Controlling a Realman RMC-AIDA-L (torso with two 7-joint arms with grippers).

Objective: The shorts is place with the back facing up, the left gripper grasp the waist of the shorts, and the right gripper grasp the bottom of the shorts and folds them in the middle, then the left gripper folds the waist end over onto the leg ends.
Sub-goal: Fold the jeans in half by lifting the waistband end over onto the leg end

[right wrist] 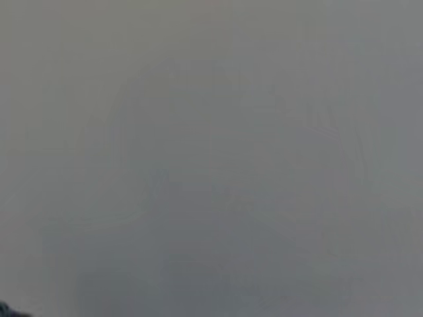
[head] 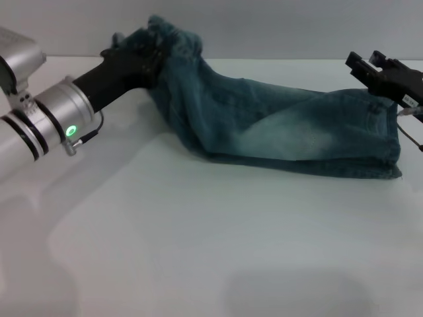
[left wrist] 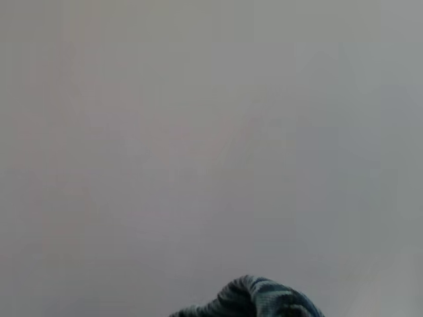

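Note:
The blue denim shorts (head: 284, 125) lie folded lengthwise on the white table, stretched from far left to right. My left gripper (head: 142, 53) is shut on the waist end and holds it bunched and raised above the table at the far left; a bit of that denim (left wrist: 254, 300) also appears in the left wrist view. The leg ends (head: 377, 142) rest flat on the right. My right gripper (head: 367, 61) hovers just above and behind them, its two fingers apart with nothing between them.
The white table (head: 211, 251) spreads out in front of the shorts. A pale wall rises behind the table's far edge. The right wrist view holds only plain grey surface.

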